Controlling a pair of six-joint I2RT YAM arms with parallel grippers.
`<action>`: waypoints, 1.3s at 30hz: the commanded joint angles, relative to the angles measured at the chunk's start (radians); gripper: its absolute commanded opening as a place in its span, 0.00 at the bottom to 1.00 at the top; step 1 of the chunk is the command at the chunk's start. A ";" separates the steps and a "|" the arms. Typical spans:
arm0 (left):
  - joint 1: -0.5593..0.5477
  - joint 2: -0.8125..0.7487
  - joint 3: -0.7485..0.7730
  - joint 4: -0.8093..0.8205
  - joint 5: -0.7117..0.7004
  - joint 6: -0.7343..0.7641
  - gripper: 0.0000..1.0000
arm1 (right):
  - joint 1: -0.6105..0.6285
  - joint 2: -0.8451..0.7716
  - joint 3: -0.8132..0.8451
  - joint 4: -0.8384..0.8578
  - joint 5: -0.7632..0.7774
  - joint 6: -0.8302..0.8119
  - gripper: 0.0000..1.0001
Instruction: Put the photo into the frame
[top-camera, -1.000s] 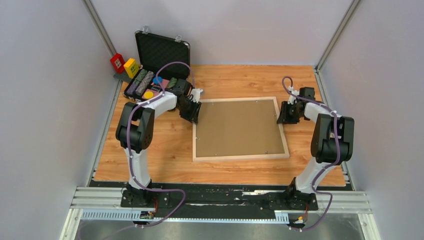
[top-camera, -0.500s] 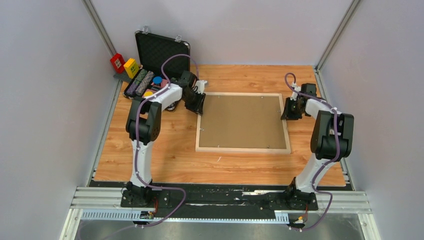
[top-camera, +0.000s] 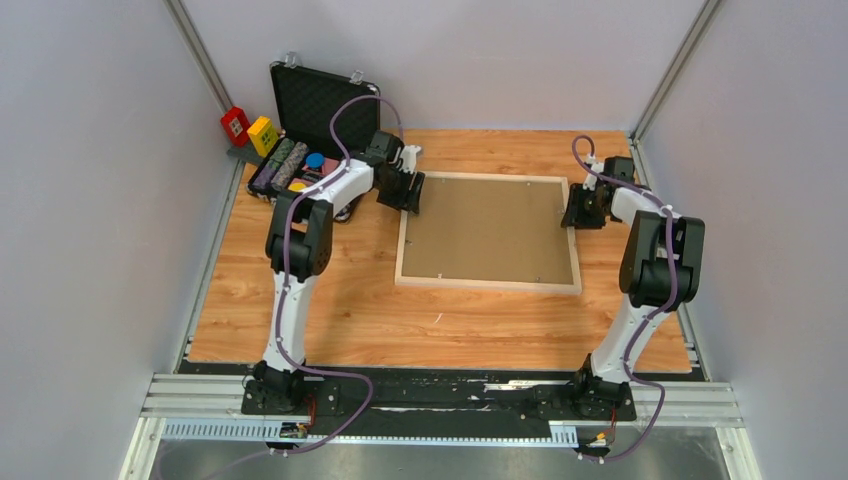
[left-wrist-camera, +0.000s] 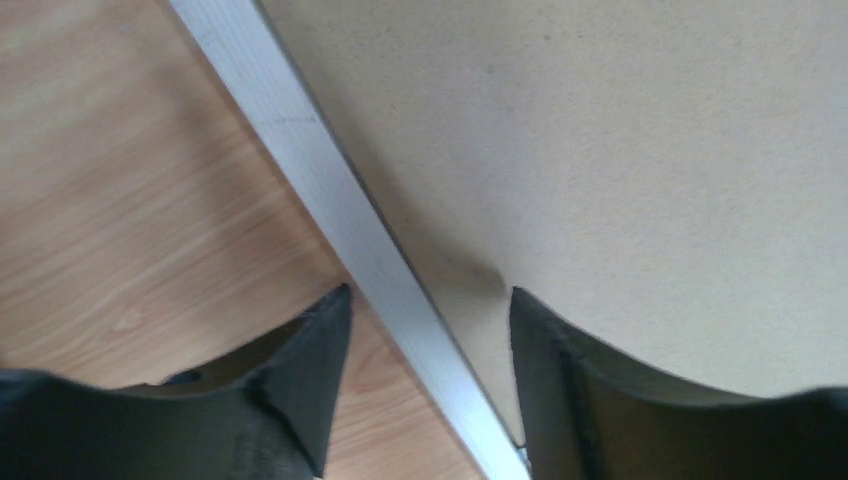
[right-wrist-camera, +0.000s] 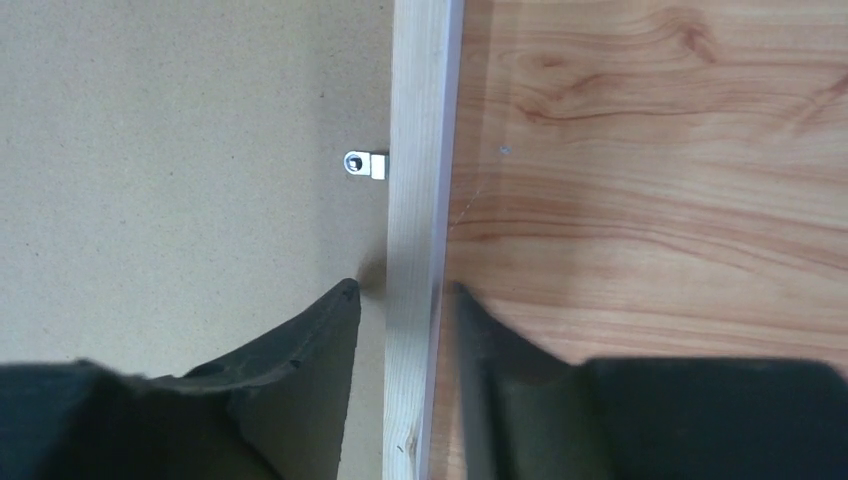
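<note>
The pale wooden frame (top-camera: 487, 286) lies back side up at the middle of the table, filled by the plain brown backing board (top-camera: 488, 228). The photo is hidden. My left gripper (top-camera: 408, 190) is opening around the frame's left rail near its far corner. In the left wrist view the rail (left-wrist-camera: 330, 180) runs between the fingers of the left gripper (left-wrist-camera: 428, 295). My right gripper (top-camera: 576, 212) is opening around the right rail near its far end. In the right wrist view the fingers of the right gripper (right-wrist-camera: 405, 288) are open around the rail (right-wrist-camera: 420, 150), beside a small metal clip (right-wrist-camera: 364, 164).
An open black hard case (top-camera: 325, 100) with coloured items in it stands at the back left, close behind my left gripper. A red box (top-camera: 236, 124) and a yellow box (top-camera: 263, 133) sit beside it. The wooden table top (top-camera: 320, 310) stretches in front of the frame.
The frame has moved away from the near edge toward the back of the table and turned slightly. Both grippers have moved back with it, still around its side rails.
</note>
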 joint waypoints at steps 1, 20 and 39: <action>-0.014 -0.046 0.007 0.043 -0.044 -0.021 0.74 | 0.000 -0.044 0.028 0.026 -0.017 -0.012 0.46; -0.014 -0.537 -0.353 0.144 -0.285 0.162 1.00 | 0.035 -0.431 -0.155 0.016 -0.227 -0.144 1.00; -0.014 -0.759 -0.681 0.181 -0.038 0.300 1.00 | 0.565 -0.566 -0.388 -0.073 0.004 -0.464 0.93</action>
